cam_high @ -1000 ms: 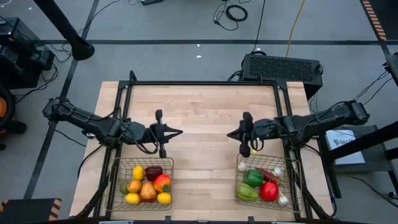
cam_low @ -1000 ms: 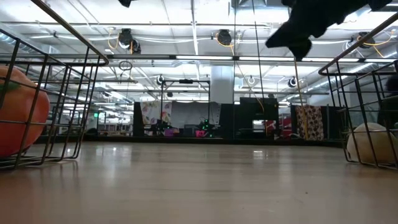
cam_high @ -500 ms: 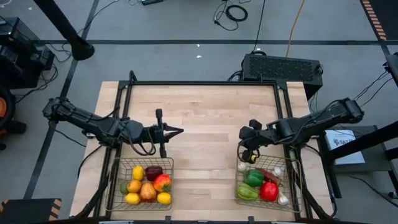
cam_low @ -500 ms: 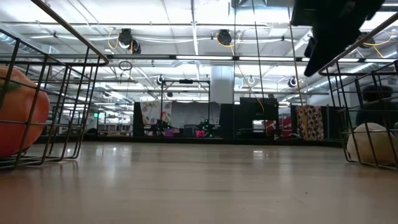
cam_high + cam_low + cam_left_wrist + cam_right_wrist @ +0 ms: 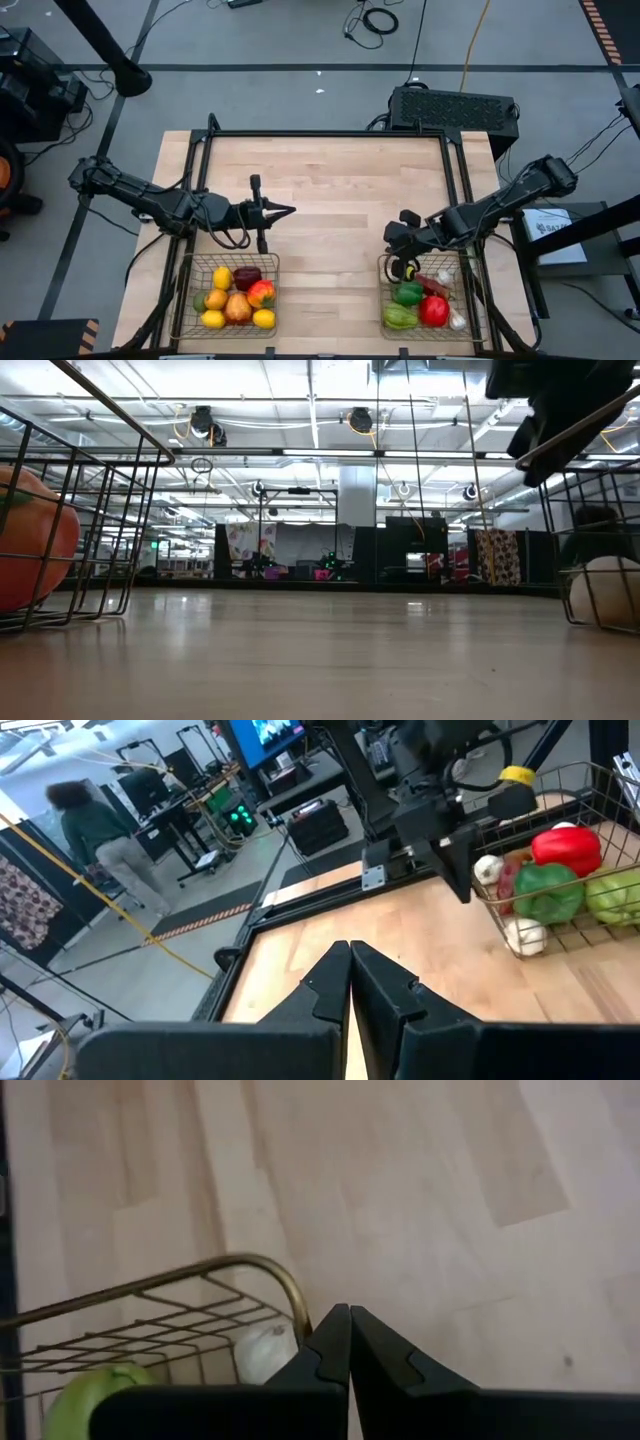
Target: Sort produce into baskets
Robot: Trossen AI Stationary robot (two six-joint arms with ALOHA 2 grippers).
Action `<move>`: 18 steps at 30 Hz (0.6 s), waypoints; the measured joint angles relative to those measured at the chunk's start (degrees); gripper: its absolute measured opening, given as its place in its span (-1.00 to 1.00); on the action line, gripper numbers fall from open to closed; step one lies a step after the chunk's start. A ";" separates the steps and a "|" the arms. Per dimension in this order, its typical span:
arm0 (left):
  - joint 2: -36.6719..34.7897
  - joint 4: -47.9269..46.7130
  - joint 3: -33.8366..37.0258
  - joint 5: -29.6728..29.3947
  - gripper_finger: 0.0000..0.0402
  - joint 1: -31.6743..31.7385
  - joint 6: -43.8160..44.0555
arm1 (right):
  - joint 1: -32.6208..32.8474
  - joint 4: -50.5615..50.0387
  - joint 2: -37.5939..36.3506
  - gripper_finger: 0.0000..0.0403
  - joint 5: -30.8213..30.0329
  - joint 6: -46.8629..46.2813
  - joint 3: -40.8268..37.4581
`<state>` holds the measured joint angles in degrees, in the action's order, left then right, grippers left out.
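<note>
**Sorting looks about done, both claws pinched shut on nothing**

High view: using the table (image 5: pixel 325 180) as the landmark, the left basket (image 5: pixel 188 296) sits at its near left corner with lemons, an orange, an apple and something dark red in it. The right basket (image 5: pixel 470 300) sits at the near right corner with green peppers, a red one and garlic. The bare wood between them has no produce on it. The left gripper (image 5: pixel 285 211) hangs over the table just beyond its basket; the right gripper (image 5: pixel 393 238) is at the far inner corner of its basket.

Low view: an orange fruit (image 5: pixel 35 540) behind the left basket's wire, a garlic bulb (image 5: pixel 605 592) behind the right's.

Left wrist: fingers (image 5: pixel 335 982) pressed together, empty.

Right wrist: fingers (image 5: pixel 340 1342) closed too, nothing between them, right over the basket rim (image 5: pixel 255 1272).

My guess: these pieces are light, hard and slick, so they'd roll. Grab them across the widest middle, garlic by the body.
</note>
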<state>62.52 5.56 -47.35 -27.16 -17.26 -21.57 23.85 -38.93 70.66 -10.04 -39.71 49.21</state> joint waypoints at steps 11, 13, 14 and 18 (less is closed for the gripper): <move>0.00 -0.02 -0.02 -0.02 -0.90 0.00 0.25 | 3.29 -0.93 -0.03 -1.00 -0.87 -4.98 0.00; 0.00 0.17 -0.02 -0.04 -0.90 0.00 0.27 | 3.03 -2.11 -0.15 -1.00 -1.95 -4.13 0.16; 0.00 0.36 -0.02 -0.04 -0.90 0.00 0.27 | 2.78 -3.35 -0.16 -1.00 -3.00 -3.59 0.67; 0.00 1.08 -0.07 -0.32 -0.90 -0.01 0.28 | 2.29 -9.46 -0.73 -1.00 -5.52 -2.65 3.84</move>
<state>62.52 6.65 -47.42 -27.49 -17.27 -21.29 26.14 -48.39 69.93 -15.56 -42.36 53.05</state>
